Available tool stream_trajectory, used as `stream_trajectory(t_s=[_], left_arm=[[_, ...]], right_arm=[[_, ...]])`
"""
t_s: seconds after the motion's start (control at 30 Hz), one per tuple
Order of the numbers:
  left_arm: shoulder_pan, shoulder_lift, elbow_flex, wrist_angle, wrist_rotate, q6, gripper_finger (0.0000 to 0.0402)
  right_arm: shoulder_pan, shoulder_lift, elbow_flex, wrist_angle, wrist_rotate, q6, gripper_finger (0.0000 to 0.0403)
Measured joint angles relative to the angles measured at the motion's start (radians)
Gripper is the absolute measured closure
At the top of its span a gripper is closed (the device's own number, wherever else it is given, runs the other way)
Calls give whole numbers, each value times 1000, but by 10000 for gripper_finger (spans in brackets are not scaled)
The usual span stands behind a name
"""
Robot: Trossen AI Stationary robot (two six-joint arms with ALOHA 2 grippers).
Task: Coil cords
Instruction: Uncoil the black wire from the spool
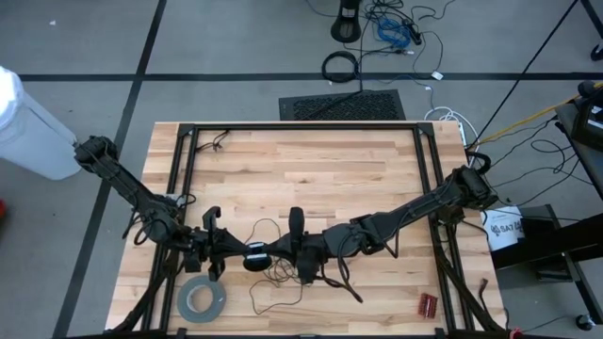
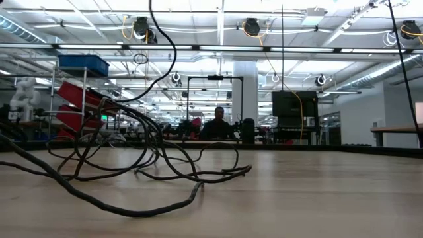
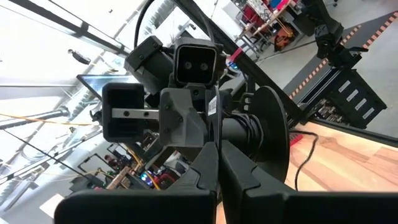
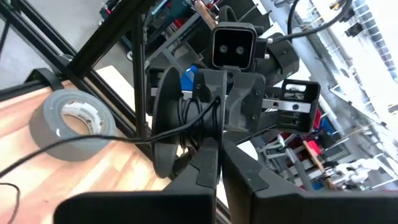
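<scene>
A small round black disc (image 1: pixel 254 256) hangs above the table's near middle, between my two grippers. Thin dark wire (image 4: pixel 186 118) is wound on its hub. The rest of the cord (image 1: pixel 273 275) lies in loose loops on the wood below, and the low view shows it as slack curls (image 2: pixel 132 165). My left gripper (image 1: pixel 237 252) comes level from the left and is shut on the disc. My right gripper (image 1: pixel 281 250) comes level from the right, shut, with its tips (image 4: pixel 216 149) at the hub. One strand (image 4: pixel 124 140) runs from the table up to that spot. My left gripper pinches the disc at its hub end (image 3: pixel 239 132) between its two fingers, coming level from the table's left. The disc is lifted clear of the table and stands on edge, its flange (image 3: pixel 273 143) upright. My own fingers hide the exact place of contact. My right gripper's shut fingertips stand against the wound hub (image 4: pixel 199 115), level from the table's right. Whether the strand is pinched between them I cannot tell.
A wide grey tape roll (image 1: pixel 201 299) lies flat near the front left, just below my left gripper. A small red piece (image 1: pixel 429 303) lies at the front right. Black frame rails (image 1: pixel 184 169) run along both sides of the table. A person sits far behind the table (image 2: pixel 218 125).
</scene>
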Motion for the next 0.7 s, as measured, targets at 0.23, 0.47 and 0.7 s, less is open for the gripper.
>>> stream_trajectory(t_s=[0.23,0.47,0.7], left_arm=[[-1,0,0,4,2,-2,390],[-1,0,0,11,6,-50,350],[-2,0,0,30,-65,-51,320]], right_arm=[[-13,-1,0,-2,-42,57,401],[-14,-1,0,-3,-38,80,403],[-9,-1,0,-10,19,80,403]])
